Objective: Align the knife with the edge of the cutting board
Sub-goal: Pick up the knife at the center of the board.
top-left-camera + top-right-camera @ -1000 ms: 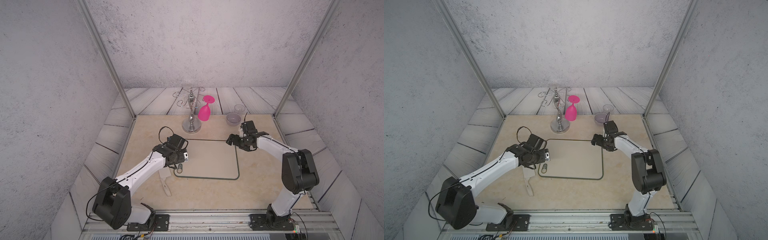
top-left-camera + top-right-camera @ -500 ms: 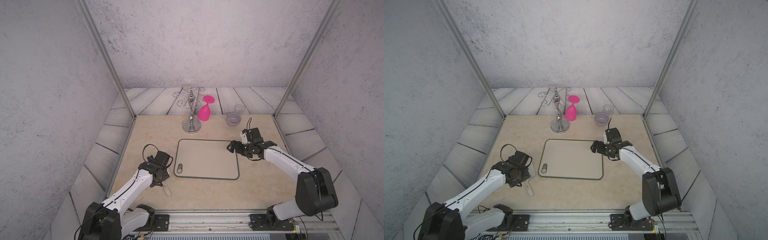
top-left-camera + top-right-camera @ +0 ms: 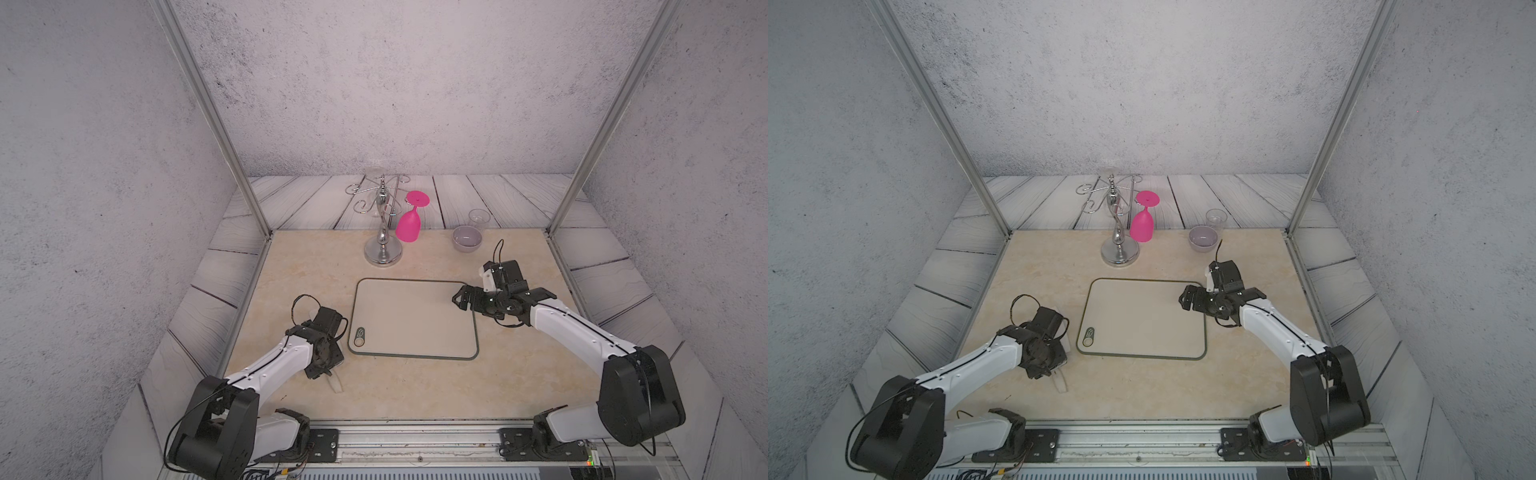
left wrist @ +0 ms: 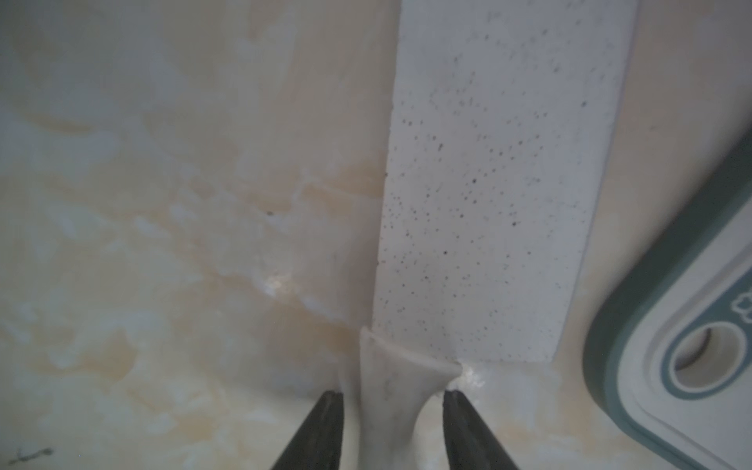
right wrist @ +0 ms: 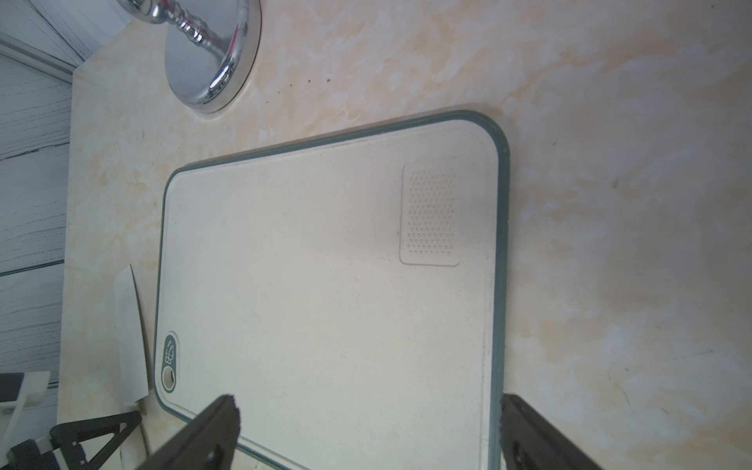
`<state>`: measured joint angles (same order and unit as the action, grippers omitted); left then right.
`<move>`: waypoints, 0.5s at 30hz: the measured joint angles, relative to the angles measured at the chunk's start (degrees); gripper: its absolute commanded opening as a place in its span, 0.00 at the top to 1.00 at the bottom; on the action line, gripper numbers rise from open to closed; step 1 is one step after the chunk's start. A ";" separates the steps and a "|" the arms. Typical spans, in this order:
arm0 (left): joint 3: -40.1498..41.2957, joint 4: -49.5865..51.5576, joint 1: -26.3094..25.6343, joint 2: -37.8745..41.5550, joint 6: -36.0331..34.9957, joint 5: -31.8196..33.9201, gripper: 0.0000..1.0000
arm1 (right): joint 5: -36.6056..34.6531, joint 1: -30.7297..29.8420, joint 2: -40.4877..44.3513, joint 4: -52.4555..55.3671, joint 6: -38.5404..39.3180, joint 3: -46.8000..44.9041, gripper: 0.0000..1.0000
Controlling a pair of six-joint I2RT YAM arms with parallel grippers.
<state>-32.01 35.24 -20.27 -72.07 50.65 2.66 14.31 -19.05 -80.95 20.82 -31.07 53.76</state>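
The cutting board (image 3: 415, 320) (image 3: 1142, 320) lies flat mid-table, its hole and logo at the near left corner (image 4: 706, 358). Just left of it the knife lies on the table. Its speckled white blade (image 4: 488, 183) (image 5: 130, 333) runs roughly along the board's left edge, a little apart from it. Its cream handle (image 3: 336, 384) (image 3: 1061, 382) points toward the near edge. My left gripper (image 4: 392, 396) straddles the handle, a narrow gap showing at each finger, and is closing on it. My right gripper (image 5: 368, 401) (image 3: 461, 297) is open over the board's far right corner.
A chrome glass stand (image 3: 383, 249) with a pink upturned glass (image 3: 409, 226) stands behind the board. A grey bowl (image 3: 467, 239) and a clear cup (image 3: 478, 216) sit at the back right. Metal posts rise at the table's far corners.
My left arm drew back from the board's left side down onto the knife handle, and its jaws narrowed around it. My right arm shifted slightly toward the near right.
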 measured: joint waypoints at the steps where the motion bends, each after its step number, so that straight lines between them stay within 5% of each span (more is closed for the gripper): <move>1: -0.02 -0.15 0.02 -0.09 0.17 -0.09 0.62 | 0.13 -0.11 0.00 0.00 -0.02 0.00 0.01; 4: 0.04 -0.15 0.28 -0.07 0.63 0.04 0.66 | 0.22 -0.31 0.11 0.00 -0.07 0.00 0.01; 10: 0.07 -0.33 0.39 0.02 0.94 -0.09 0.94 | 0.37 -0.63 0.20 -0.02 -0.28 -0.11 0.01; 15: 0.07 0.09 0.39 0.52 0.83 0.17 0.99 | 0.37 -0.83 0.31 -0.02 -0.37 -0.26 0.01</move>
<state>-31.94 35.33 -19.88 -71.55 51.48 2.83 14.68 -19.88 -80.64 20.80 -31.44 53.49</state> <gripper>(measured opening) 0.249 0.990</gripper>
